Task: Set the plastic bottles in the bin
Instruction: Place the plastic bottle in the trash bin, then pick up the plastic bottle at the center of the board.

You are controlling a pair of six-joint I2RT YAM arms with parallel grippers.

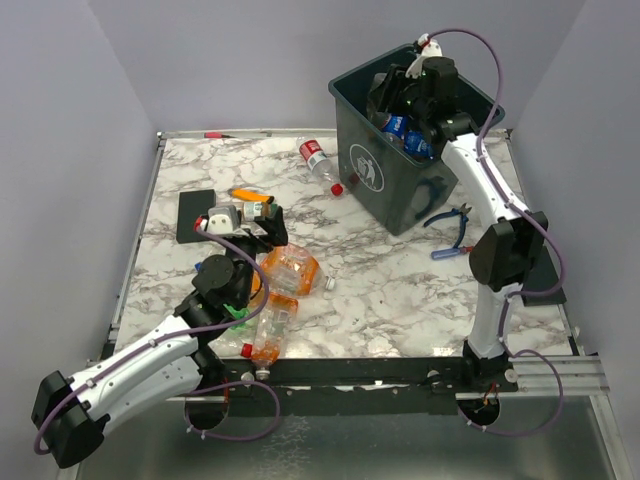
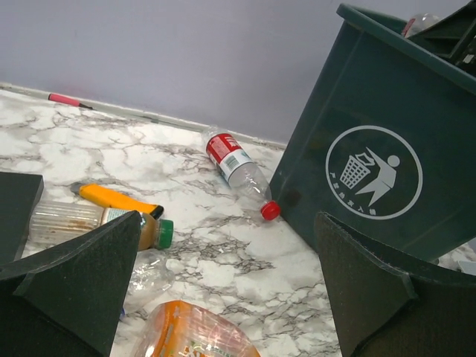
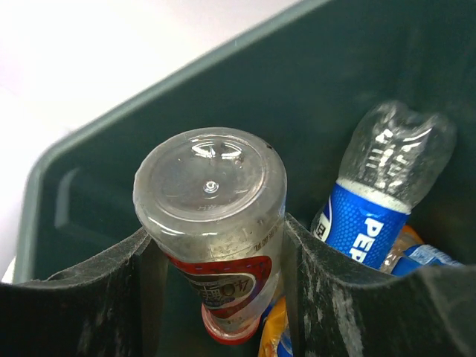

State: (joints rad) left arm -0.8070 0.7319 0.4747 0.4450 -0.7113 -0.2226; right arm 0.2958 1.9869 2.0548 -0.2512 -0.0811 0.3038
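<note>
My right gripper [image 3: 216, 249] is shut on a clear bottle with a red label [image 3: 210, 193], held cap down inside the dark green bin [image 1: 395, 185]. A blue-labelled bottle [image 3: 378, 201] and others lie in the bin below it. My left gripper [image 2: 230, 297] stands open and empty high over the marble table. Below it is an orange bottle [image 2: 190, 335]. To its left lie a green-capped bottle [image 2: 89, 222] and a crushed clear bottle [image 2: 149, 271]. A red-labelled, red-capped bottle [image 2: 236, 167] rests against the bin's foot. Another orange bottle [image 1: 272, 335] lies beside the left arm.
A flat black pad [image 1: 195, 215] and an orange utility knife lie at the left. Blue-handled pliers [image 1: 452, 225] rest right of the bin. A pink pen [image 2: 65, 100] lies along the back wall. The bin's logo side [image 2: 373, 172] faces the left gripper.
</note>
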